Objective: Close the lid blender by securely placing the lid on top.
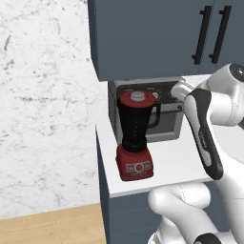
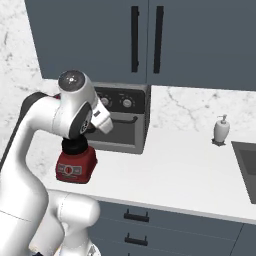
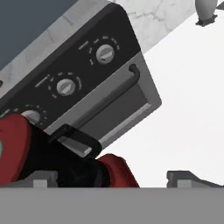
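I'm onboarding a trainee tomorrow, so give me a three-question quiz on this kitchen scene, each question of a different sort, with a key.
1. True or false: the lid sits on top of the blender jar.
2. What stands directly behind the blender? A) a kettle B) the toaster oven C) a fruit bowl
3. Fill in: near the sink, by the back wall, stands a pale soap ____.

Key: 1 true. 2 B. 3 dispenser.
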You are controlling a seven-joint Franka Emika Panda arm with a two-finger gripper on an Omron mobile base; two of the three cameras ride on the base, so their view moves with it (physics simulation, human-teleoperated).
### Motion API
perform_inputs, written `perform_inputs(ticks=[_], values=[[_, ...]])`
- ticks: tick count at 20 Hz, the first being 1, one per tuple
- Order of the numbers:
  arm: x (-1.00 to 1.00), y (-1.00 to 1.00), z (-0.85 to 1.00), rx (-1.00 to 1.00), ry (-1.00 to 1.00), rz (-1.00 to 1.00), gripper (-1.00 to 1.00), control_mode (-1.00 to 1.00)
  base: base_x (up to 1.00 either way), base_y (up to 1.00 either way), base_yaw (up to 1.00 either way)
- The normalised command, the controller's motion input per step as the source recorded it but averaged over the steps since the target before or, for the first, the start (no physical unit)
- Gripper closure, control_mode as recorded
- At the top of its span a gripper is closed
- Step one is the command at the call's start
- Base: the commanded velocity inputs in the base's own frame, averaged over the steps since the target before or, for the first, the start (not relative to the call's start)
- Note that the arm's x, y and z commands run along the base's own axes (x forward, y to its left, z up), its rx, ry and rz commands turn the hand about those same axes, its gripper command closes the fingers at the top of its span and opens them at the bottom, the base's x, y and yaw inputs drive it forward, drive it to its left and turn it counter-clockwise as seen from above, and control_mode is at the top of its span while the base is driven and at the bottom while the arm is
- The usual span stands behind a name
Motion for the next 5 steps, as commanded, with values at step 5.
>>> perform_inputs(ticks=[5], values=[[0.00, -0.22, -0.03, 0.00, 0.00, 0.00, -1.00, -1.00, 0.00, 0.00, 0.00]])
